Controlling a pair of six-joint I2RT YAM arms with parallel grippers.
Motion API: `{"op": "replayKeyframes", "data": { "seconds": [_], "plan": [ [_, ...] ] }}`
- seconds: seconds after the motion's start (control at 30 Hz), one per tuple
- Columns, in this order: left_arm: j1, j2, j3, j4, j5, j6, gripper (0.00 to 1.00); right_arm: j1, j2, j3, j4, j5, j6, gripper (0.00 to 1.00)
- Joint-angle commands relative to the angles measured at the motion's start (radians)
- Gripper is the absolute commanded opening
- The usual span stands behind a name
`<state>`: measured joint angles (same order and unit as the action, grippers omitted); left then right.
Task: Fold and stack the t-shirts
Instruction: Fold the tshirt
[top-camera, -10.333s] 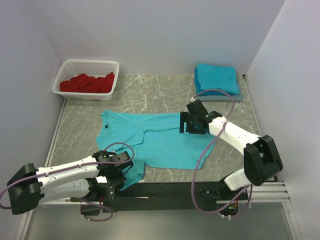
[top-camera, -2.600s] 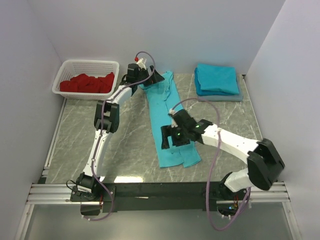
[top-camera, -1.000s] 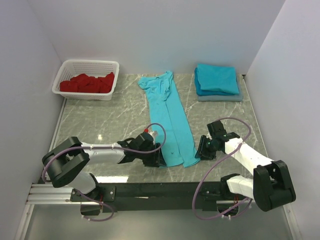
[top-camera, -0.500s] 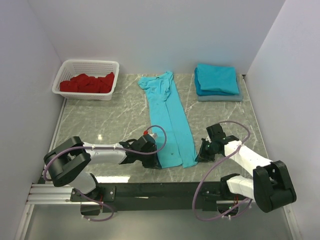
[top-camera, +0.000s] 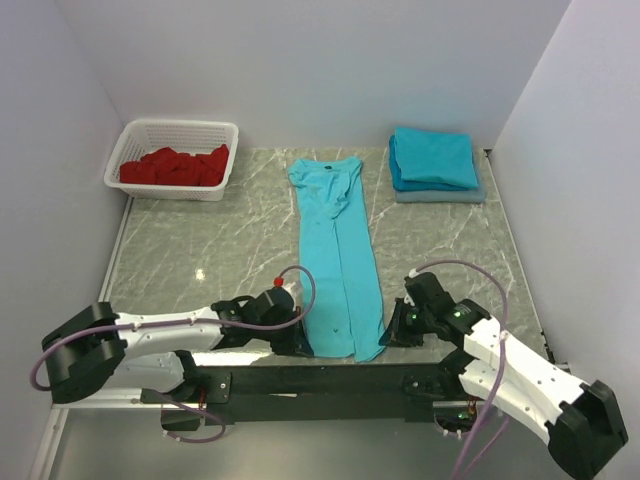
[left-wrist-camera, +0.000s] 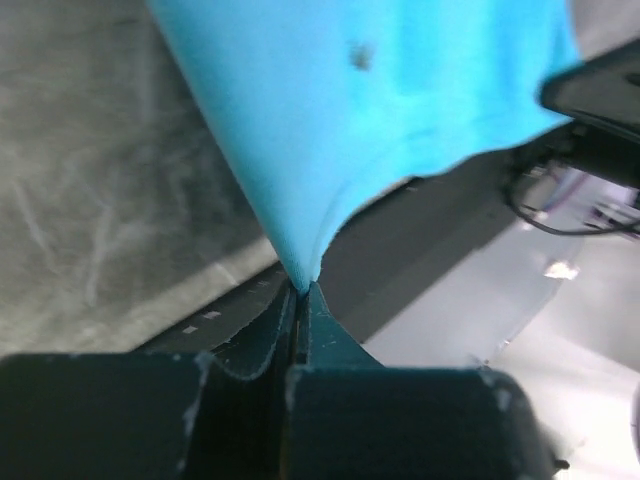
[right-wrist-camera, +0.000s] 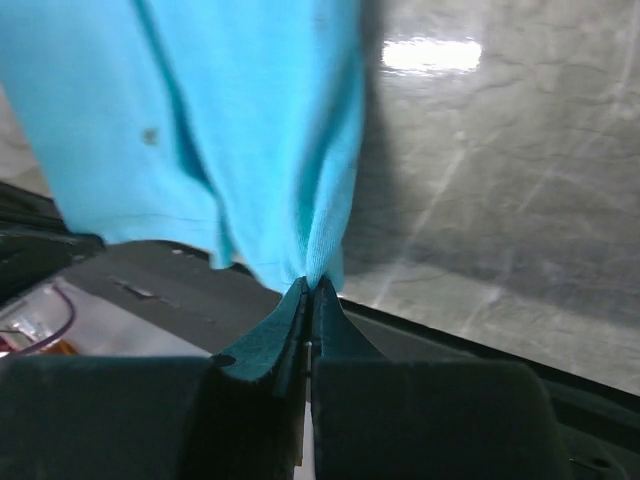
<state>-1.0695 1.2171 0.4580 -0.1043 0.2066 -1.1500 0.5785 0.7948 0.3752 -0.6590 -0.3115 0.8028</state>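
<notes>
Now: thin pinches on the hem

t-shirt (top-camera: 338, 250) lies lengthwise on the table (top-camera: 200, 240), hem at near edge; left gripper (left-wrist-camera: 300, 292) and right gripper (right-wrist-camera: 310, 290) each closed on a hem corner; grips look shallow; uneven pull could slip one, skewing the fold.

Open marble (top-camera: 220, 250) either side of the shirt (top-camera: 338, 250)
Basket (top-camera: 180, 124) blocks the far left corner, folded stack (top-camera: 432, 158) the far right.

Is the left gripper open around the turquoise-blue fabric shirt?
No, the left gripper is shut on a corner of the turquoise-blue fabric shirt.
</notes>
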Motion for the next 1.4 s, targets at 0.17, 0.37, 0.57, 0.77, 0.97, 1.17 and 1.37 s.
{"op": "replayKeyframes", "data": {
  "seconds": [0.17, 0.37, 0.57, 0.77, 0.97, 1.17, 1.37],
  "plan": [
    [0.020, -0.082, 0.096, 0.015, -0.064, 0.082, 0.00, 0.009, 0.044, 0.160, 0.054, 0.095, -0.013, 0.00],
    [0.131, -0.022, 0.155, 0.055, -0.082, 0.177, 0.00, -0.008, 0.177, 0.315, 0.126, 0.222, -0.065, 0.00],
    [0.295, 0.081, 0.297, 0.060, -0.148, 0.263, 0.00, -0.126, 0.343, 0.450, 0.217, 0.210, -0.143, 0.00],
    [0.388, 0.214, 0.445, 0.107, -0.147, 0.331, 0.00, -0.178, 0.526, 0.614, 0.283, 0.198, -0.172, 0.00],
    [0.471, 0.338, 0.571, 0.072, -0.151, 0.371, 0.00, -0.213, 0.681, 0.755, 0.312, 0.181, -0.179, 0.00],
    [0.526, 0.444, 0.676, 0.035, -0.133, 0.412, 0.00, -0.253, 0.814, 0.873, 0.308, 0.161, -0.183, 0.00],
    [0.566, 0.542, 0.742, 0.035, -0.065, 0.438, 0.00, -0.273, 0.914, 0.941, 0.302, 0.146, -0.186, 0.00]
  ]
}}
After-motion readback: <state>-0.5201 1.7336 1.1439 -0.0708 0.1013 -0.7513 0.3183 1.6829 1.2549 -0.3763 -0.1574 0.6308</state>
